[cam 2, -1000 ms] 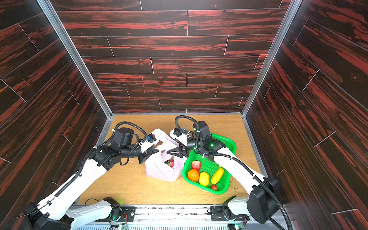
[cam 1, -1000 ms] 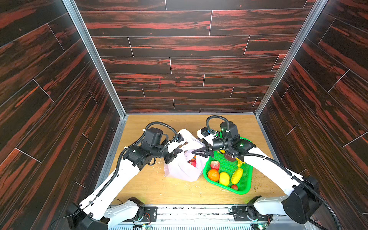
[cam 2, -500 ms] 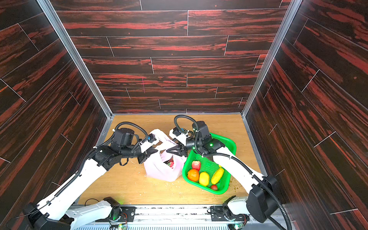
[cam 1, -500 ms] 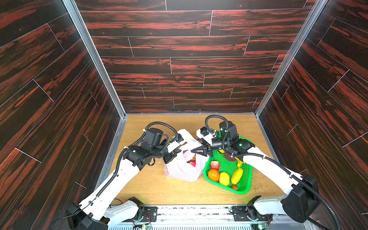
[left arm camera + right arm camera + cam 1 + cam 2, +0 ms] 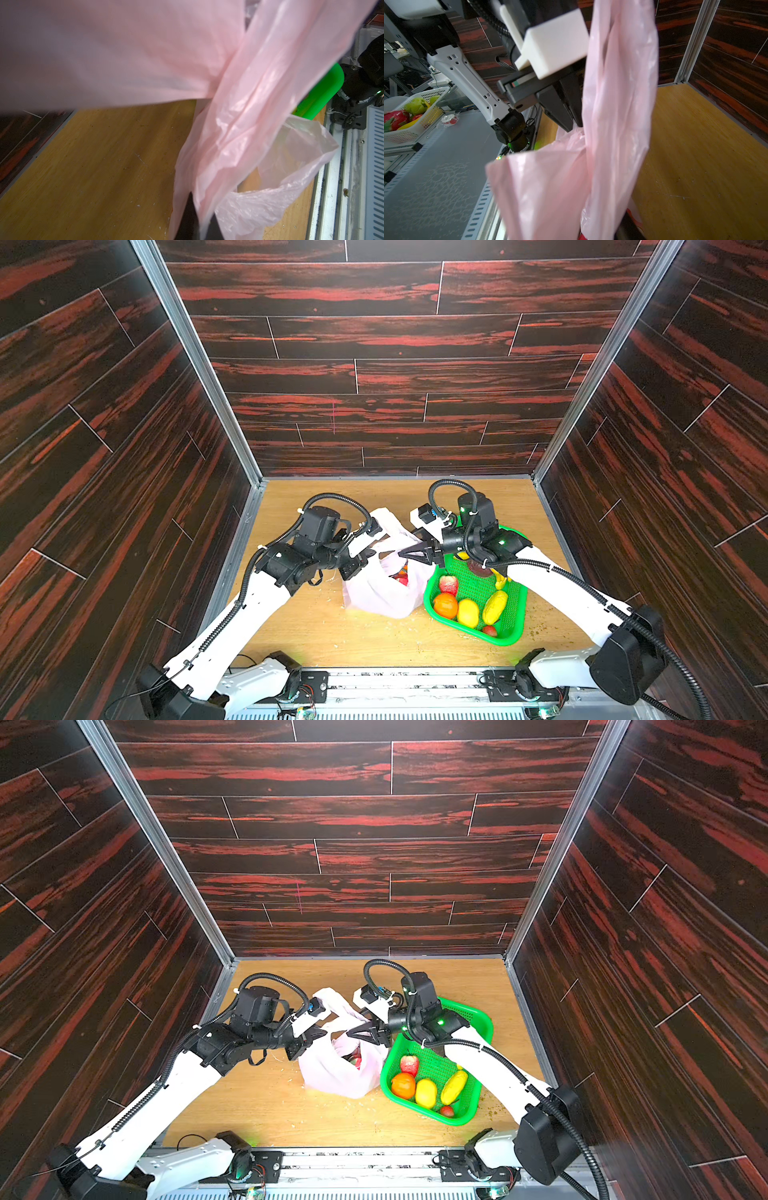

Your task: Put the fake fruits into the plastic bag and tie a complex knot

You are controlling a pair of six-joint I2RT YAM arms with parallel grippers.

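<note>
Left gripper (image 5: pixel 368 552) and right gripper (image 5: pixel 404 552) meet over one plastic bag (image 5: pixel 380 598).

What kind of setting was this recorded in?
Likely a lab test booth for robot recording: dark wood-look panel walls on aluminium posts box in a wooden tabletop, two arms mount on a metal rail, and a white basket of toy fruit sits outside.

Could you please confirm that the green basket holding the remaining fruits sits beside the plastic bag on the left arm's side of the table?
Not quite. The green basket holding the remaining fruits sits beside the plastic bag on the right arm's side of the table, not the left arm's. Both top views show this.
</note>
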